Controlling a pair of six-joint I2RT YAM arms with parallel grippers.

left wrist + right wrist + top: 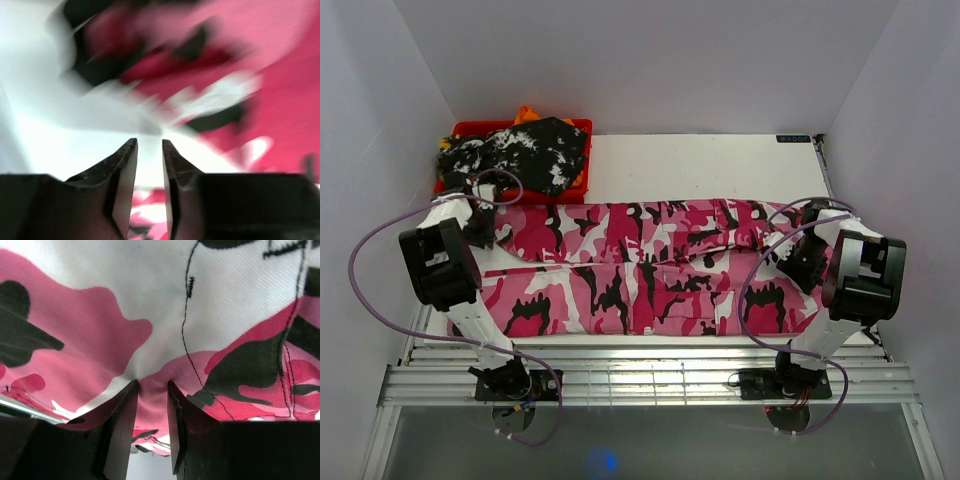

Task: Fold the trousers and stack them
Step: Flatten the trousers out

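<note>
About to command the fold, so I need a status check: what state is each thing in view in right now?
pink camouflage trousers: laid out full length across the table, not yet folded.
black-and-white mottled garment: crumpled in the red bin.
right gripper: part open on the trousers' cloth.
left gripper: jaws narrow over the trousers' left end; grip unclear, view blurred.

Bright even light, soft shadows, trousers (pixel 280 100) motion-blurred in left wrist view, right wrist sharp
</note>
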